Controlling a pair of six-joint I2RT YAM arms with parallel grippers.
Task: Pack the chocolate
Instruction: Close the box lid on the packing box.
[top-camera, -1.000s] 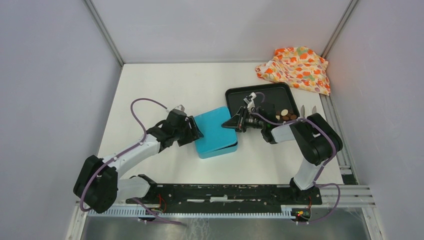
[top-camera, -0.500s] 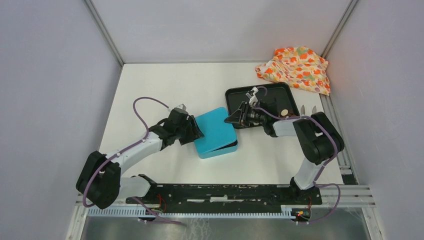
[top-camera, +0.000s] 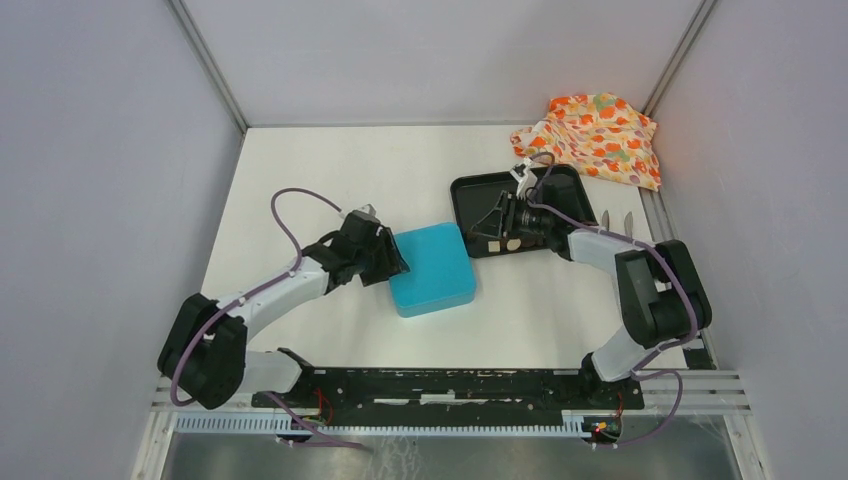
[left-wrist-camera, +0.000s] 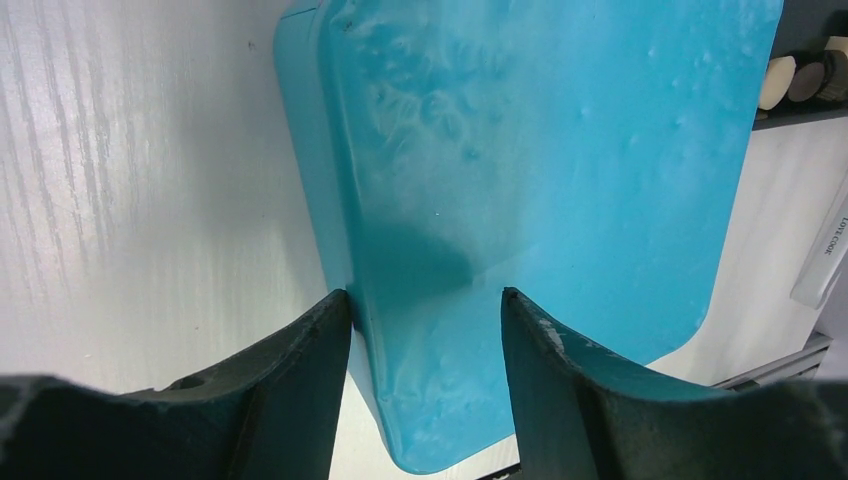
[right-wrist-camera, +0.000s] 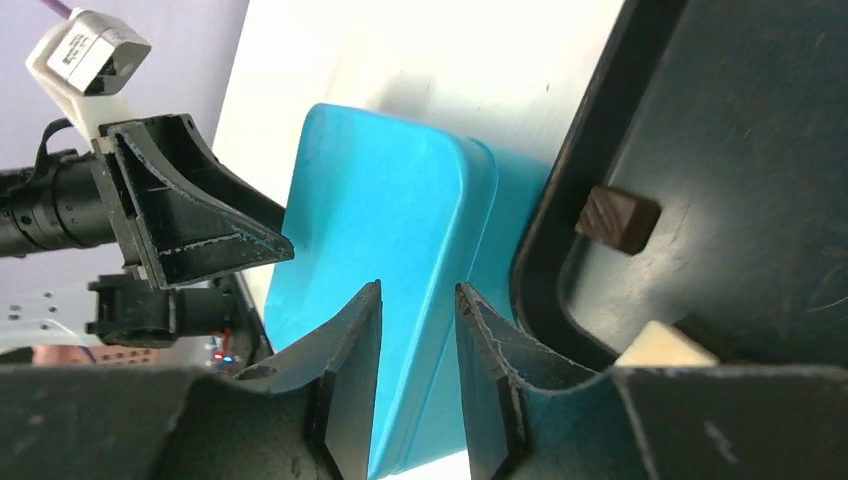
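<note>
A teal box (top-camera: 430, 268) lies mid-table with its lid (left-wrist-camera: 540, 150) flat on it. My left gripper (top-camera: 385, 255) is at the box's left edge. In the left wrist view it (left-wrist-camera: 425, 295) stands open, one finger outside the lid's edge and the other over the lid's top. My right gripper (top-camera: 497, 225) hovers over the left part of the black tray (top-camera: 565, 185), open with nothing between its fingers (right-wrist-camera: 419, 287). Chocolate lies in the tray: a dark square piece (right-wrist-camera: 617, 218), a cream piece (right-wrist-camera: 665, 345), and a few at the tray's near edge (top-camera: 512, 243).
An orange flowery cloth (top-camera: 592, 135) is bunched at the far right corner. Metal tongs (top-camera: 615, 218) lie just right of the tray. The tray's left rim (right-wrist-camera: 560, 200) almost touches the box's right side.
The right gripper opened, left the lid and drew back right over the tray. The lid, tilted up before, now lies flat on the box. The left gripper stays at the box's left edge.
</note>
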